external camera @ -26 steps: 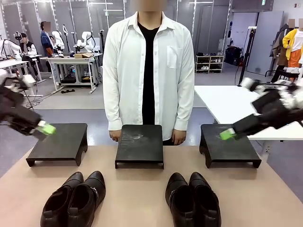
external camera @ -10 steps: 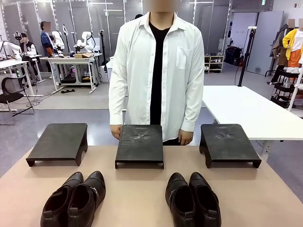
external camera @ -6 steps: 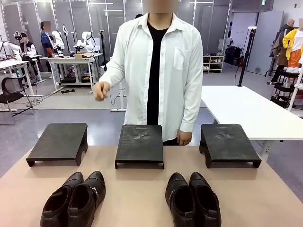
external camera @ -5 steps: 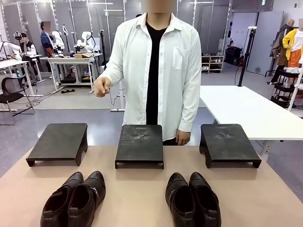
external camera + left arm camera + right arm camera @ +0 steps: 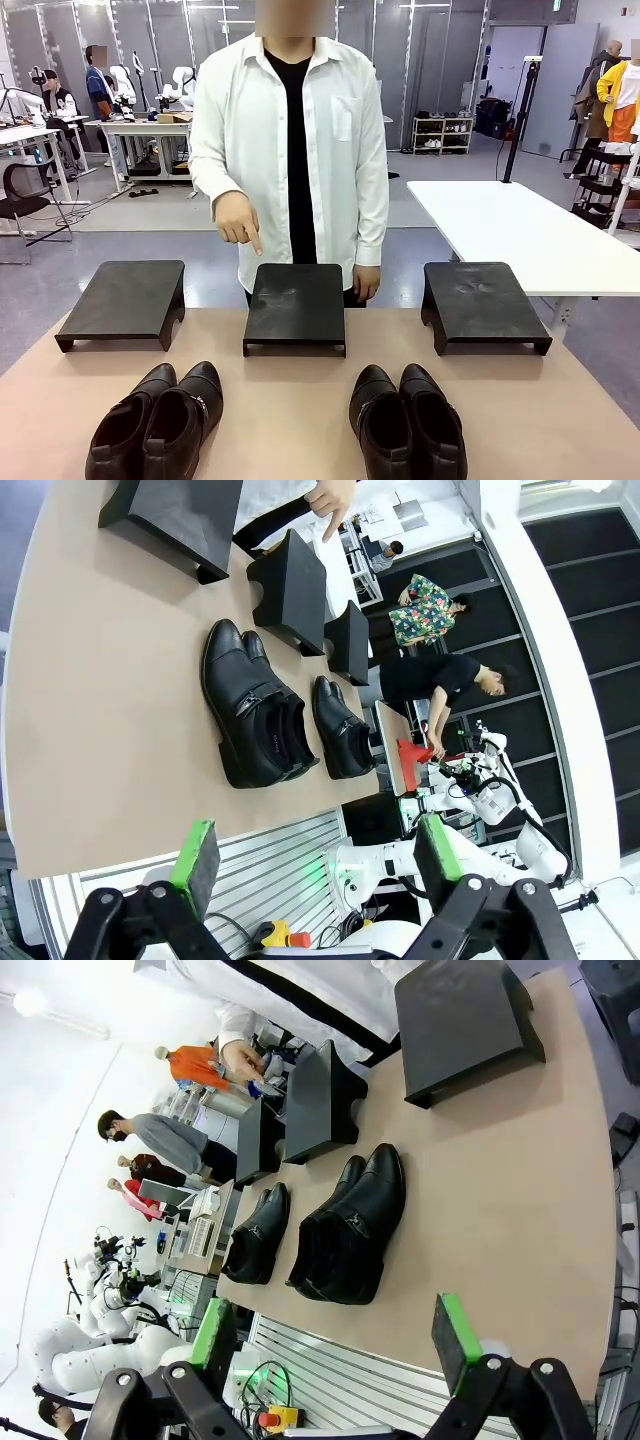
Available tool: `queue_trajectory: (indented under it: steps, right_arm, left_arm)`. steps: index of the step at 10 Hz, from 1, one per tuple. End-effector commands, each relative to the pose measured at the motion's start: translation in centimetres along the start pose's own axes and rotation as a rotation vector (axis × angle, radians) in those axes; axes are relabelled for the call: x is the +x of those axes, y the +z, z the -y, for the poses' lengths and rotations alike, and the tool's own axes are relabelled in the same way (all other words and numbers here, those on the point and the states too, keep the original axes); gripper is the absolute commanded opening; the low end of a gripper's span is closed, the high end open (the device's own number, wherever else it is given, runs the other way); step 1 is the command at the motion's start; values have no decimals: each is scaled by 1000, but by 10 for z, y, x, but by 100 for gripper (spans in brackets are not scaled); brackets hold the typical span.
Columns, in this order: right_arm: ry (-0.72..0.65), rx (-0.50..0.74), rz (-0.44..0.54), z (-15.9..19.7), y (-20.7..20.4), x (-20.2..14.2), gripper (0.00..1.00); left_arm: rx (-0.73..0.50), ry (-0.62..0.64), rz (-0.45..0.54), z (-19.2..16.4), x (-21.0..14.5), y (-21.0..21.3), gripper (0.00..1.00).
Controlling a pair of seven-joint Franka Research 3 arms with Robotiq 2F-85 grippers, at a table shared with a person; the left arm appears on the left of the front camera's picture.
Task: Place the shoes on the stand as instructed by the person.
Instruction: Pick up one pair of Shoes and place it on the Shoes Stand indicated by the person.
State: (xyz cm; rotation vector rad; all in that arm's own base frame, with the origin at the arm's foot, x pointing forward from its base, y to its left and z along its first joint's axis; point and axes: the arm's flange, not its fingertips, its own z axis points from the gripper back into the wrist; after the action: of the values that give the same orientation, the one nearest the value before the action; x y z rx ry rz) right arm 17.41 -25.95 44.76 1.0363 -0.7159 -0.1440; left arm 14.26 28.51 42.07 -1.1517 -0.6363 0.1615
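Observation:
Two pairs of shiny black shoes stand near the front edge of the table, a left pair [image 5: 155,425] and a right pair [image 5: 408,425]. Behind them are three black stands: left [image 5: 120,300], middle [image 5: 295,305] and right [image 5: 480,300]. The person [image 5: 290,150] stands behind the middle stand, one hand [image 5: 240,222] pointing a finger down at that stand's left rear corner. In the left wrist view my left gripper [image 5: 318,855] hangs open off the table's side, the left pair [image 5: 255,720] beyond it. In its own wrist view, my right gripper [image 5: 335,1340] is open too, facing the right pair [image 5: 350,1225].
A white table [image 5: 520,235] stands behind the right stand. Farther back are work tables [image 5: 150,130] with other people. The tan tabletop [image 5: 290,400] between the two pairs and in front of the stands is bare.
Both arms have drawn back out of the front view. The person stepped left, raised one hand and now points it down at the middle stand.

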Motion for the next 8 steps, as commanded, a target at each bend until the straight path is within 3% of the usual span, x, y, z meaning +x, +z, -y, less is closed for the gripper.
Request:
queue_trajectory:
  steps: [1, 8]
  right_arm:
    - [23, 8, 5, -1, 2, 1, 100]
    - [23, 8, 5, -1, 2, 1, 100]
  left_arm:
    - [-16, -18, 4, 1, -2, 2, 100]
    - [-16, -18, 4, 1, -2, 2, 100]
